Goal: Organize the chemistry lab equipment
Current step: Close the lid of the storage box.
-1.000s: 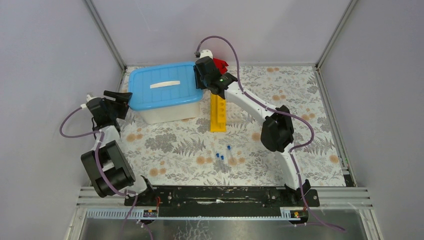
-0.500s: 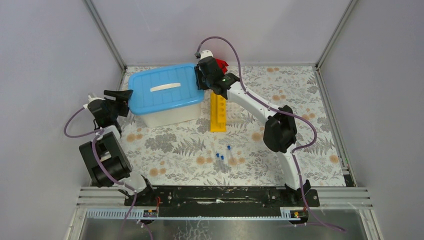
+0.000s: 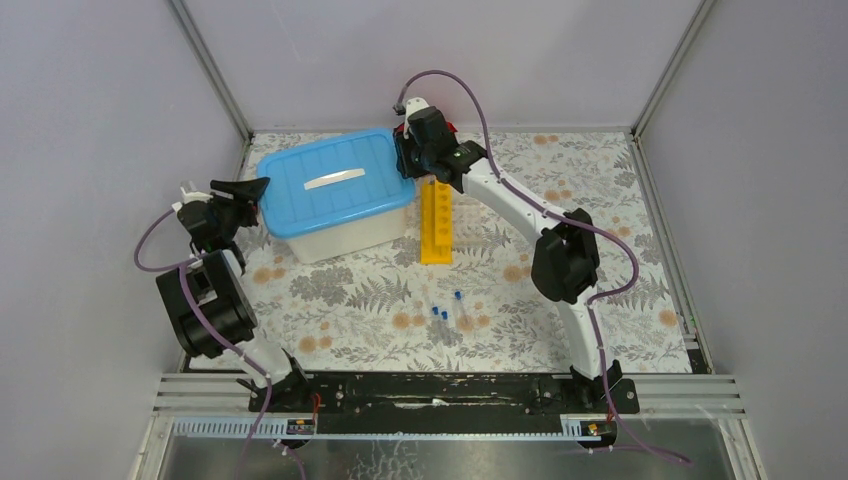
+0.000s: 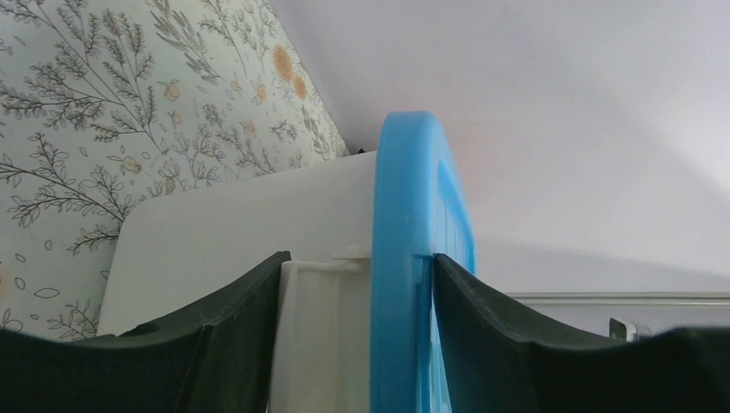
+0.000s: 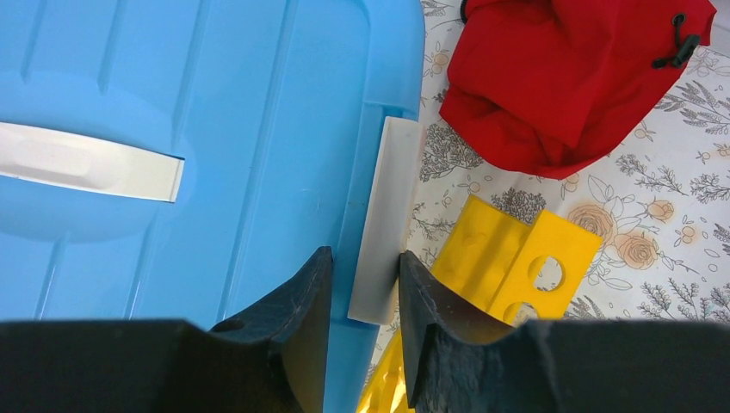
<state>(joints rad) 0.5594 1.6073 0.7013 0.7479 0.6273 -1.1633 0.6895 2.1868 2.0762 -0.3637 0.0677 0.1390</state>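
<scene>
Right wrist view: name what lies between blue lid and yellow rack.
The tub's white latch, straddled by the right tool, then bare floral tablecloth, seen in the right wrist view.

My right gripper (image 5: 363,258) looked matt black plastic, the tub (image 4: 215,232) matt white plastic under a smooth, faintly glossy blue plastic lid (image 5: 241,112), the rack (image 5: 504,249) smooth yellow plastic, and the red bundle (image 5: 568,77) creased cloth.
</scene>
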